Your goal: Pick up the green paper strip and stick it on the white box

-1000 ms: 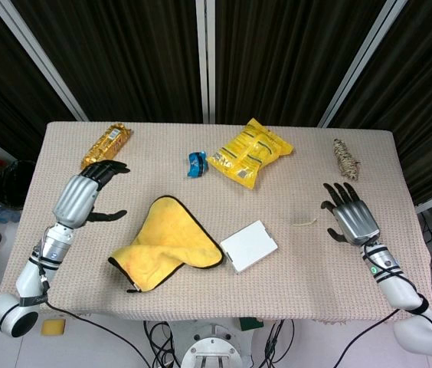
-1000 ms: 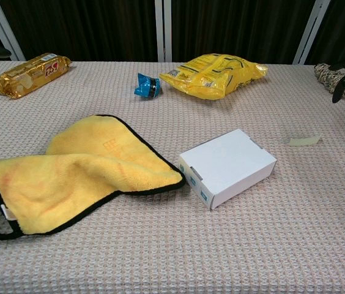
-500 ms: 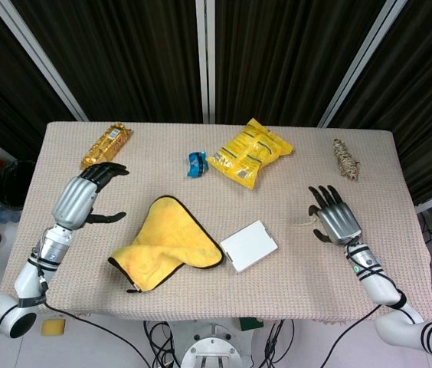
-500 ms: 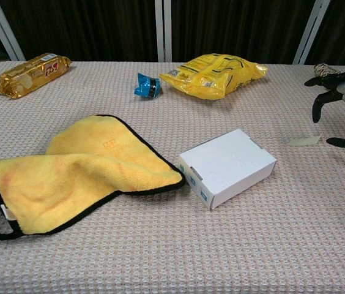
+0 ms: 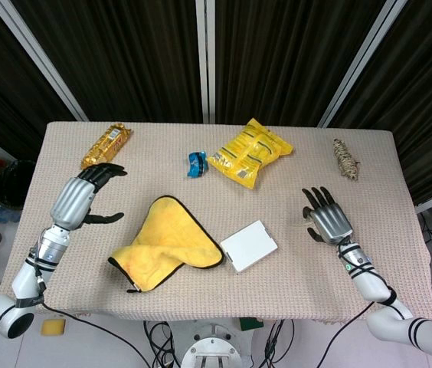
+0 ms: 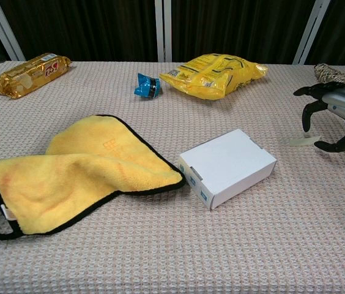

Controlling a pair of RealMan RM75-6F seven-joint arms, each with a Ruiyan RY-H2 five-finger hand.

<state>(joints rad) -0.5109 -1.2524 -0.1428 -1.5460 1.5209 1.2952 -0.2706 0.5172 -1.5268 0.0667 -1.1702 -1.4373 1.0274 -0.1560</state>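
**Right hand closed in over the green strip**

Over the last second the right hand came down and a little inward, from a spot close by to a position directly above the green paper strip. In the head view the strip, plainly visible a second ago just ahead of the fingers, was now still visible between the thumb and fingers. The chest view showed it lying flat on the surface beneath the arched fingers, with the thumb curled low just beyond it. The fingers were spread apart and held nothing; no contact with the strip could be made out.

The left hand had not shifted: it hung above the surface on the far side of the yellow cloth, fingers apart and empty, near the golden snack pack.

The white box had kept its place, near the right hand on its inner side, with one edge touching the cloth.

By my reading, the approach was finished and the pinch was next. A thin strip lying flat on textured cloth would likely be awkward to lift, so the fingertips would need to come down right at its edge.
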